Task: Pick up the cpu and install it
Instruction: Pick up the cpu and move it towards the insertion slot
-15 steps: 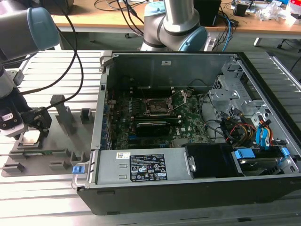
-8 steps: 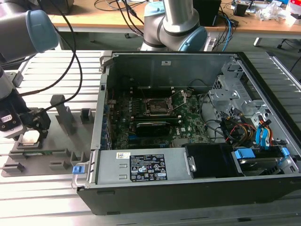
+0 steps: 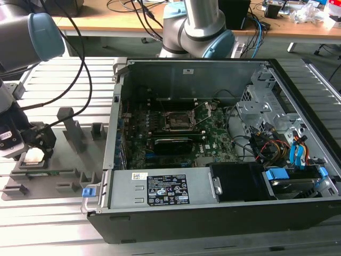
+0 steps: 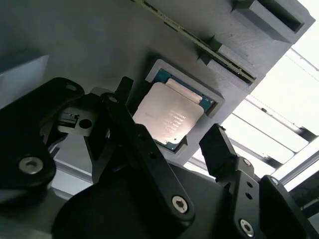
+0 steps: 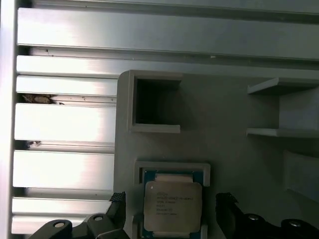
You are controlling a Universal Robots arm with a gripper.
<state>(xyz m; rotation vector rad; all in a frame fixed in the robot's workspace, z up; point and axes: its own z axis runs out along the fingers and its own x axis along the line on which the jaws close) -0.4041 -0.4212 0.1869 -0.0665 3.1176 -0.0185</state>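
Black two-fingered gripper (image 4: 169, 109) hangs with its jaws spread wide, one finger to each side of the small square cpu with a silvery metal top (image 5: 172, 204), not gripping it. That chip lies flat in a shallow square pocket of the grey plastic parts tray (image 5: 229, 109), which rests on the ribbed aluminium table (image 5: 65, 122). Off to the exterior view's right stands the open black computer case (image 3: 213, 213), with a dark metal-framed socket (image 3: 178, 121) on its green motherboard (image 3: 213, 133).

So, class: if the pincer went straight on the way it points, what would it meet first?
Most likely the cpu, seated in its grey holder directly ahead of the open pincer. How far off it is is hard to judge.
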